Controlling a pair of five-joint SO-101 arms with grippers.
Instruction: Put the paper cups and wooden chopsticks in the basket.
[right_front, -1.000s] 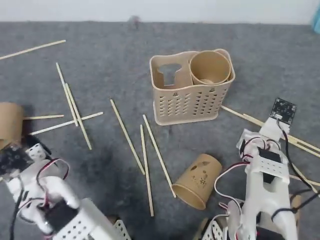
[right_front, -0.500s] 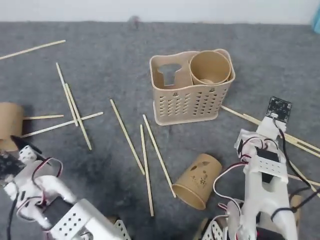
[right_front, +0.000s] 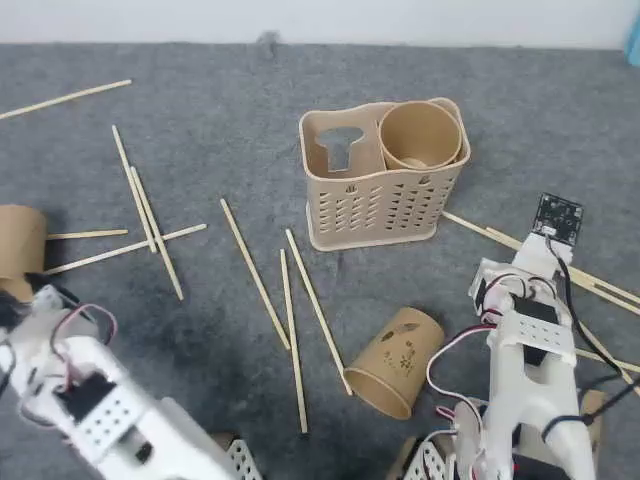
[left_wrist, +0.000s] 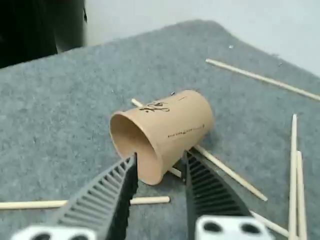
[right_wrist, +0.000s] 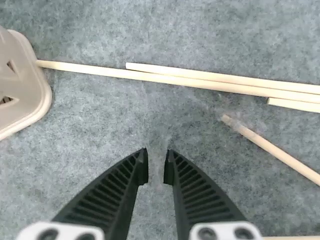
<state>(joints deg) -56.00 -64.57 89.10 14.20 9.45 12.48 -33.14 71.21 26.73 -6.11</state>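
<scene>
left gripper (left_wrist: 159, 162): jaws spread, tips at the mouth end of left cup (left_wrist: 165, 127), nothing clamped yet. The cup lies on its side near the tabletop's (right_front: 200, 110) left edge, mouth toward the gripper. My read: it's lined up to pinch the rim wall, because the cup body looks too wide for this opening. A chopstick (left_wrist: 220, 167) runs under the cup, so it could get dragged along.

right gripper (right_wrist: 156, 170): nearly closed, thin slit between the tips, holding nothing. It hangs over bare tabletop just off the near right corner of the basket (right_wrist: 22, 90), with long sticks (right_wrist: 200, 80) lying ahead. Probably parked there for those.

The basket sits mid-tabletop, toward the far edge. basket cup (right_front: 420, 135) is upright in its right compartment. fallen cup (right_front: 395, 360) is on its side toward the near edge, between the arms, rim just beside the end of one of the three sticks (right_front: 290, 320) in the middle. There are more crossed sticks (right_front: 150, 225) left of centre and a far stick (right_front: 65, 98) by the far left corner.

Hard to see:
- In the high view, left cup is cut by the frame and left arm (right_front: 80, 400) covers its near end.
- Basket's left compartment: can't tell if any sticks are inside.
- Right-side sticks pass behind right arm (right_front: 530, 370), so the count there is unknown.
</scene>
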